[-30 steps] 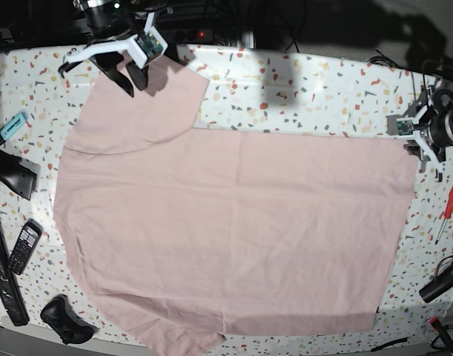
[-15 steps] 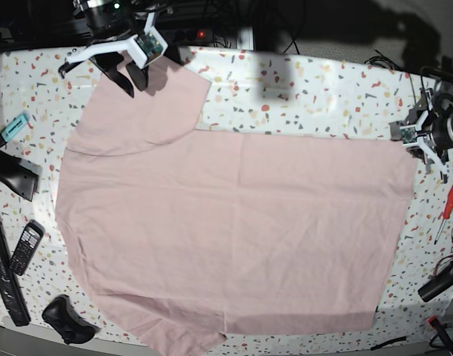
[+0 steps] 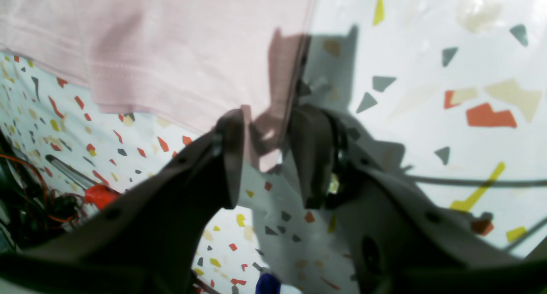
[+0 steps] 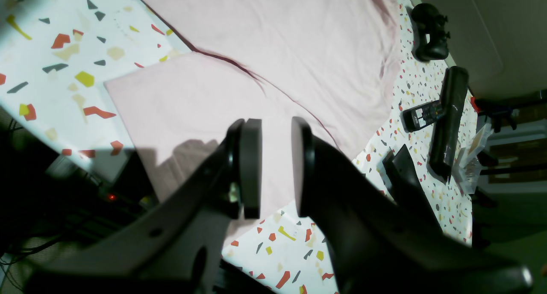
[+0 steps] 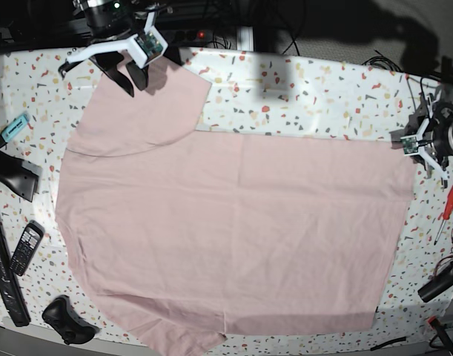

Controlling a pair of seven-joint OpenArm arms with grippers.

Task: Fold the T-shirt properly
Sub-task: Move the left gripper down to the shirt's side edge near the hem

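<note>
Lying flat across the middle of the base view is one T-shirt [image 5: 233, 230], plain pink side up on the speckled table [image 5: 308, 89]. Two grippers show. The right gripper [image 5: 131, 78], upper left, hangs over a sleeve with its jaws parted and nothing between them. The left gripper [image 3: 265, 157], at the right edge in the base view, hangs open above the table near the hem corner. The shirt's bottom edge is cut off.
</note>
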